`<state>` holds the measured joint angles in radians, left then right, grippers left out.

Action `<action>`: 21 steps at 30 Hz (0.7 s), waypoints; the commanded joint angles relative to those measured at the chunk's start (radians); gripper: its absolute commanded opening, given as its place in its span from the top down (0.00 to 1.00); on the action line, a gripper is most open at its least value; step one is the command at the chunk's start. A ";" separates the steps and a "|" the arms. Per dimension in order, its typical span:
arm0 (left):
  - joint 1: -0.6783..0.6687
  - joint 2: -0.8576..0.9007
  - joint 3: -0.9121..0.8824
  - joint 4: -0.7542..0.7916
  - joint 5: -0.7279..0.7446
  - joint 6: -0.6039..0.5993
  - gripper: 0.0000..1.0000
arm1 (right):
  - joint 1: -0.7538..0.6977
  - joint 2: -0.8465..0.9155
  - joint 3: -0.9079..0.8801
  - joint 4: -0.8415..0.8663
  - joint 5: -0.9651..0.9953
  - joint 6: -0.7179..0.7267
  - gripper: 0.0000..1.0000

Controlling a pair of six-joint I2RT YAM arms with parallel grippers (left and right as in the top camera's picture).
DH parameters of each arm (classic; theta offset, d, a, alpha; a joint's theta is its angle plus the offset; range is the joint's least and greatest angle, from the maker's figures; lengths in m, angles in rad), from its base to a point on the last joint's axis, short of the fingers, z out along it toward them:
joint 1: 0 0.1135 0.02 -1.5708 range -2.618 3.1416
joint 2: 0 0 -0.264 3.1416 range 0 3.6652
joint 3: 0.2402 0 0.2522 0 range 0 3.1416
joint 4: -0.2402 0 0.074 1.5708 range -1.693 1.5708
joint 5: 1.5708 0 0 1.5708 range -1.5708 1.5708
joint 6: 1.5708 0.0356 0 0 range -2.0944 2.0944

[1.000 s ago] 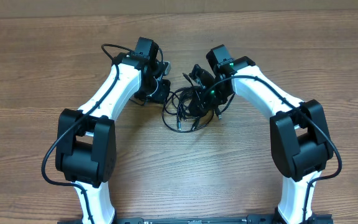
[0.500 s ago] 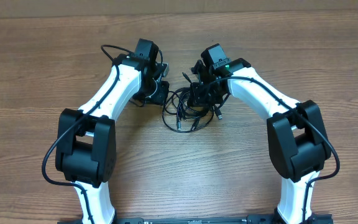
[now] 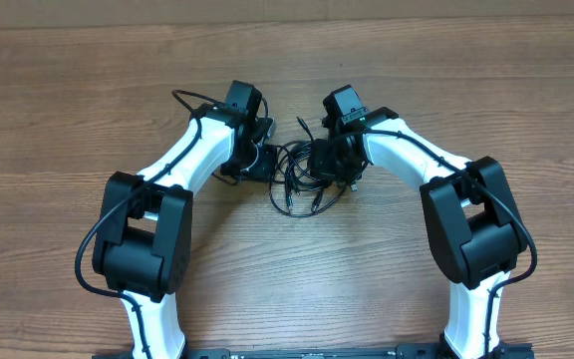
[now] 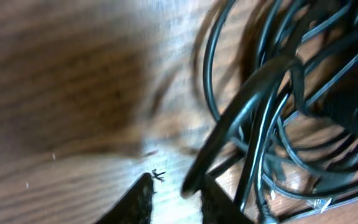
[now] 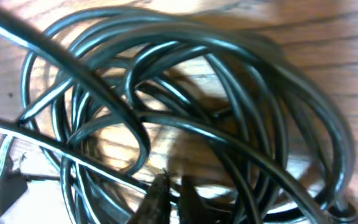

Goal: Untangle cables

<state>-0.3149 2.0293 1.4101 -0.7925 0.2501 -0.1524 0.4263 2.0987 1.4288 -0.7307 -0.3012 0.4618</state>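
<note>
From overhead, a tangle of thin black cables (image 3: 302,179) lies mid-table (image 3: 68,100), with the left gripper (image 3: 267,162) at its left edge and the right gripper (image 3: 322,160) at its right. Left wrist view: fingertips slightly apart, one loop between them. Right wrist view: fingertips together over the coil.

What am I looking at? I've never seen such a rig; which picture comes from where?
These are two robot arms, the left arm and the right arm, at a wooden table. The wide picture looks down from above; the two close-ups come from wrist cameras. Between the arms lies a tangle of thin black cables. The left claw has its tips apart around a loop; the right claw is closed, though whether it pinches a strand is unclear.
</note>
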 commanded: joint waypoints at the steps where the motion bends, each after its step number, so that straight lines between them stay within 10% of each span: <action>1: -0.009 0.005 -0.003 0.019 0.010 -0.013 0.87 | 0.003 0.005 -0.008 0.005 0.013 0.014 0.96; 21: -0.008 -0.005 0.631 -0.531 -0.486 -0.084 0.96 | 0.003 0.006 -0.010 -0.003 0.025 0.013 0.96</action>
<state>-0.3214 2.0304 1.8961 -1.2522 -0.0624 -0.1738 0.4259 2.0995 1.4281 -0.7288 -0.2955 0.4713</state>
